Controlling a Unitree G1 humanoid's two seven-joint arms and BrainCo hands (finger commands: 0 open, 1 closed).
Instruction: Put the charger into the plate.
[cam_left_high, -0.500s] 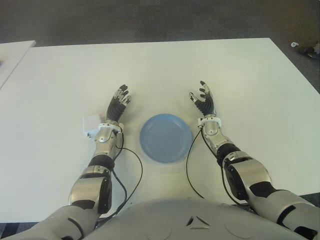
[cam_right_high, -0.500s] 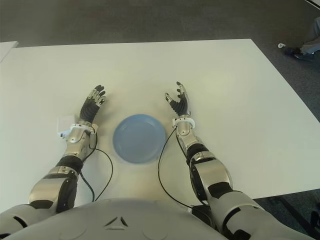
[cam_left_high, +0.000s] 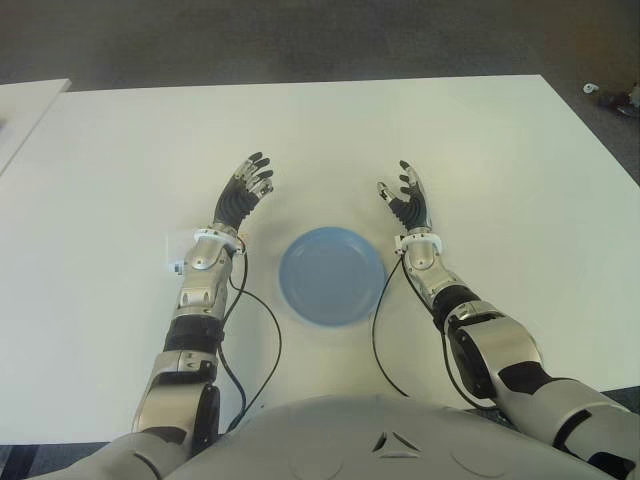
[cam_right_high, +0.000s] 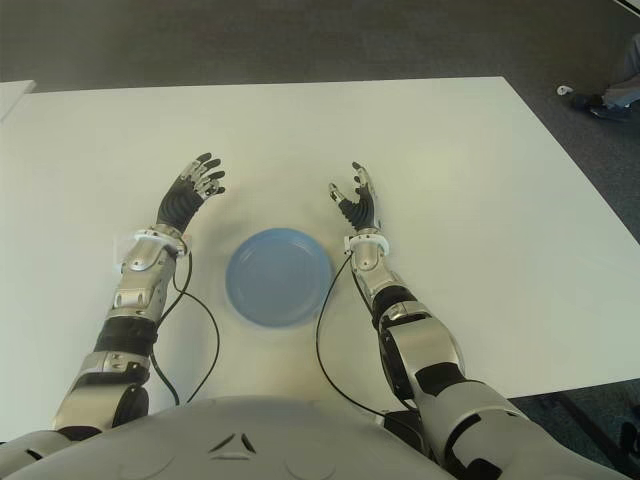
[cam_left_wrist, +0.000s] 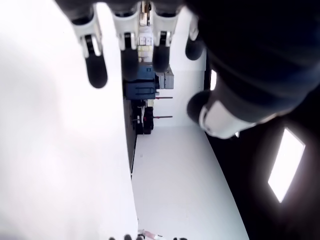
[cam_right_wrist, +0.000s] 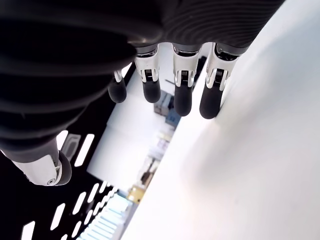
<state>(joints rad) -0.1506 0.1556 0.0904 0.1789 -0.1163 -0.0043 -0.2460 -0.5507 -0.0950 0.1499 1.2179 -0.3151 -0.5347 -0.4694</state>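
A blue plate lies on the white table between my two arms, with nothing in it. The charger, a small white block, sits on the table left of my left wrist, which partly hides it. Ahead and to the right of the charger, my left hand is raised with its fingers spread, holding nothing. Right of the plate's far edge, my right hand also shows spread, bare fingers. Both wrist views show straight fingers with nothing in them.
Black cables trail from both forearms across the table near its front edge. A second white table stands at the far left. Dark floor lies beyond, with small objects at the far right.
My left hand has moved forward and a little right, past the charger, which now sits beside the wrist. The right hand and the plate have not moved.
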